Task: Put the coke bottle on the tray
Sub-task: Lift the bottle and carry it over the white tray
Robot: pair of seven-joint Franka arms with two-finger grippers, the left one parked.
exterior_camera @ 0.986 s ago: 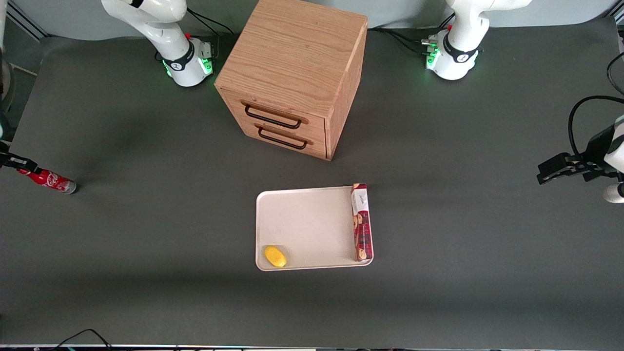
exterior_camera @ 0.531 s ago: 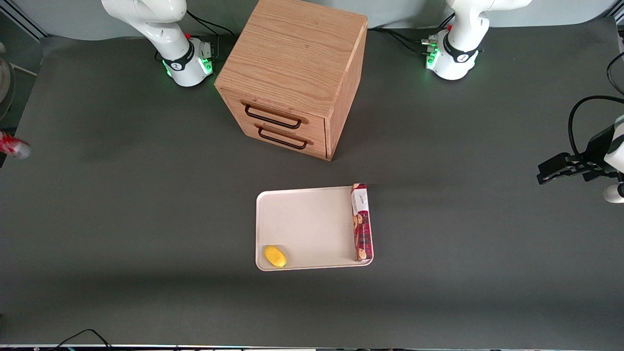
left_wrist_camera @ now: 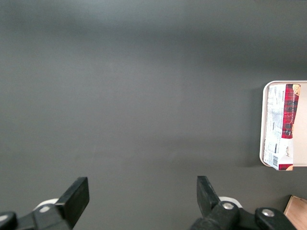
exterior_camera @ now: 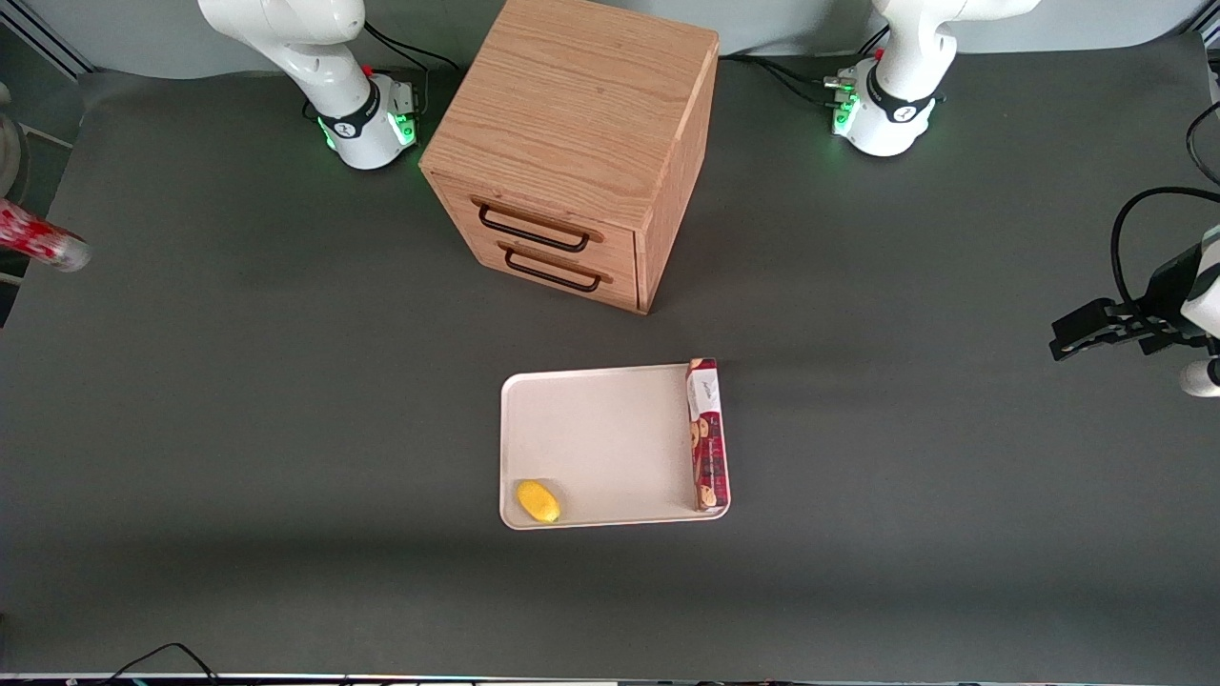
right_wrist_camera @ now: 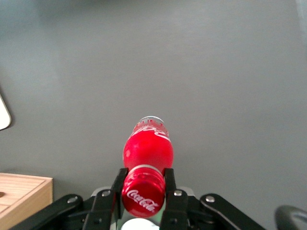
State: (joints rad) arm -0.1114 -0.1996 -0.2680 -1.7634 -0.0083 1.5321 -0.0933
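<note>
The coke bottle [exterior_camera: 43, 243], red with white lettering and a clear base, hangs tilted in the air above the table's edge at the working arm's end. In the right wrist view my gripper [right_wrist_camera: 144, 179] is shut on the coke bottle [right_wrist_camera: 147, 148] just below its red cap, and the bottle's base points down at the dark table. The gripper itself is outside the front view. The cream-white tray [exterior_camera: 600, 438] lies flat on the table in front of the drawers, far from the bottle toward the table's middle. Its rim also shows in the left wrist view [left_wrist_camera: 263, 143].
A wooden drawer cabinet [exterior_camera: 572, 162] stands farther from the camera than the tray; its corner shows in the right wrist view [right_wrist_camera: 21, 199]. A long red cookie box [exterior_camera: 707, 433] lies along one tray edge. A small yellow fruit [exterior_camera: 538, 500] sits in a near tray corner.
The bottle stood on the table with the gripper at its cap. It has been lifted clear of the table and now hangs higher in the gripper.
</note>
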